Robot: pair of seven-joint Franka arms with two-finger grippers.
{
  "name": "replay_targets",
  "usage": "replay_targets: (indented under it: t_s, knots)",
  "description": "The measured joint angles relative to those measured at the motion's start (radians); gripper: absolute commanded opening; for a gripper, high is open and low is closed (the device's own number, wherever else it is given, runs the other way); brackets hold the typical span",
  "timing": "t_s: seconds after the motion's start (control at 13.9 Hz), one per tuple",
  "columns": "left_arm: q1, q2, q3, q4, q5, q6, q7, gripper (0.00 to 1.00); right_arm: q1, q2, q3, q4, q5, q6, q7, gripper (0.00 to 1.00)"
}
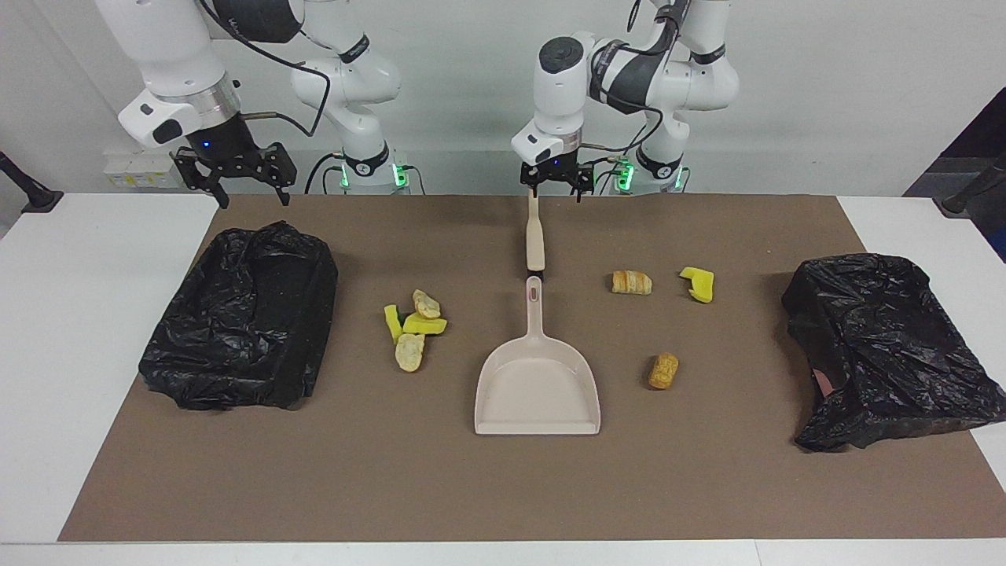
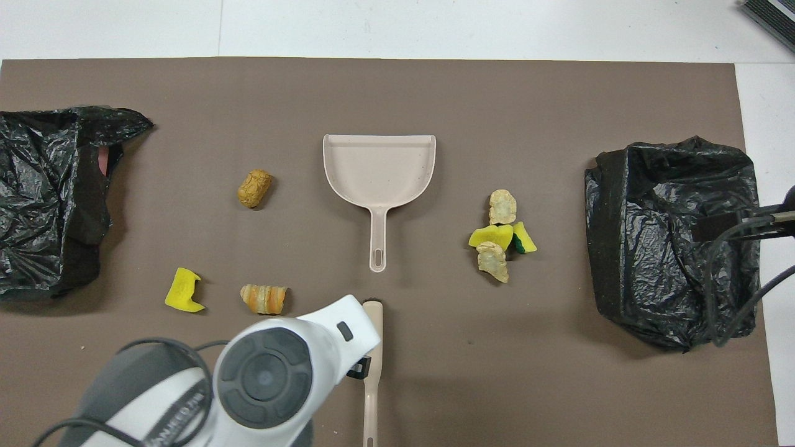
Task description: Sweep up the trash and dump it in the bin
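- While the right claw (image 1: pixel 234 189) waits released above a black bag (image 1: pixel 240 314), the left claw (image 1: pixel 553 183) hangs released over the brush (image 1: pixel 534 236) handle.
- Trash (image 1: pixel 414 326) lies scattered on the surface (image 1: pixel 314 472) beside the dustpan (image 1: pixel 537 385), apart from both claws.

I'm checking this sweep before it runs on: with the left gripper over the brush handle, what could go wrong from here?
1. The left gripper hangs open over the thin end of the brush; a grip that far out may let it swing.
2. The brush tip nearly meets the dustpan handle, so lifting could nudge the pan.
3. The trash is split: a cluster and three loose scraps, so some may be missed.
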Motion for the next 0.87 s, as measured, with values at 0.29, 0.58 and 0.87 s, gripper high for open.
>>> replay_targets:
  t_s: [0.29,0.58,0.87]
  knots:
    - [0.0,0.004,-0.101,-0.11,-0.079,0.111,-0.045,0.99,0.0,-0.009,0.0,-0.01,0.0,0.0,0.0,1.0]
    - [0.0,0.012,-0.122,-0.153,-0.105,0.16,-0.068,0.54,0.0,-0.011,0.0,-0.013,0.0,0.0,0.0,1.0]
    - [0.0,0.021,-0.121,-0.153,-0.112,0.161,-0.067,0.0,0.0,-0.011,0.0,-0.014,0.0,0.0,0.0,1.0]
